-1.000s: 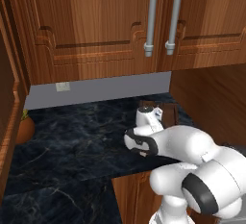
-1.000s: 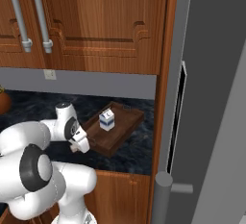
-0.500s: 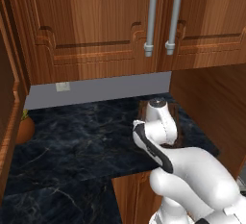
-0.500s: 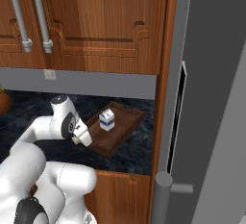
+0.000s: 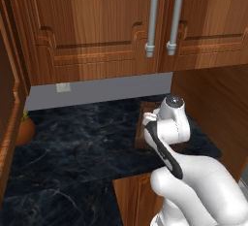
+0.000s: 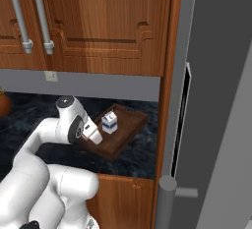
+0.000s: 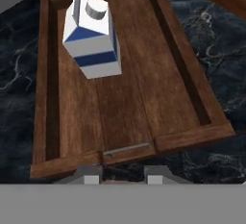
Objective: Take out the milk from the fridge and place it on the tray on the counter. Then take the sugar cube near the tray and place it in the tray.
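The milk (image 7: 91,35), a white carton with blue bands, stands upright in the far left part of the dark brown wooden tray (image 7: 144,88). The tray lies on the dark marbled counter (image 5: 82,137). My gripper (image 7: 124,176) hovers just above the tray's near rim and points down at it. Its two grey tips stand apart, open, and nothing shows between them. From the right base view the gripper (image 6: 94,135) is at the tray's (image 6: 129,125) near end, a short way from the milk (image 6: 109,123). The sugar cube is hidden. The grey fridge (image 6: 216,100) stands to the right.
Brown upper cabinets with grey handles (image 5: 162,16) hang over the counter. A wood side panel (image 6: 167,75) walls the tray off from the fridge. A round orange-brown thing (image 5: 24,130) sits at the counter's far left. The fridge's vertical handle (image 6: 165,193) juts out near the counter's front.
The arm has stretched forward, and the hand has swung from beside the tray to over its near end. The milk has not moved.
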Controlling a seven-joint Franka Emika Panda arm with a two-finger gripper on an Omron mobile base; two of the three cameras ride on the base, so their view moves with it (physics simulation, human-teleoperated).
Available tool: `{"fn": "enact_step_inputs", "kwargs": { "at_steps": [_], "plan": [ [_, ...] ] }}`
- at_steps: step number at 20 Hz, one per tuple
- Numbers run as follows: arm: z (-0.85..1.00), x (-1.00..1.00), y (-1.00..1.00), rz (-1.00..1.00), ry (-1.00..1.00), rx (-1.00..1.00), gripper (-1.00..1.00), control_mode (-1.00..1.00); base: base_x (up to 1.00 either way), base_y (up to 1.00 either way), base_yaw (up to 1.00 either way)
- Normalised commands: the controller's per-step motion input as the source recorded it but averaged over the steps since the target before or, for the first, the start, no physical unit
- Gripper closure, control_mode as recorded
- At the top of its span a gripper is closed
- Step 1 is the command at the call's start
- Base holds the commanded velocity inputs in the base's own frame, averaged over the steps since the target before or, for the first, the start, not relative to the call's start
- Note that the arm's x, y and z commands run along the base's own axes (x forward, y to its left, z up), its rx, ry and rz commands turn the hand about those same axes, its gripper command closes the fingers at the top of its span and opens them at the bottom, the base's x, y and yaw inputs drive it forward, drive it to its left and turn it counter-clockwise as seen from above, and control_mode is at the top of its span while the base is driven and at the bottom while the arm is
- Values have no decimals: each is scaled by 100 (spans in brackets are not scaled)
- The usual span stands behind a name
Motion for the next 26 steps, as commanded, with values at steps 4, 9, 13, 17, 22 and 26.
{"fn": "enact_step_inputs", "kwargs": {
  "at_steps": [4,9,13,17,22,26],
  "plan": [
    [0,52,0,0,0,0,100,-100,0,0,0],
    [-10,30,0,0,0,0,100,-100,0,0,0],
    [-25,28,0,0,0,-2,100,-100,0,0,0],
    [-29,10,0,0,0,-3,100,-100,0,0,0],
    [-28,8,0,0,0,0,100,-100,0,0,0],
    [-25,14,0,0,0,0,100,-100,0,0,0]
  ]
}}
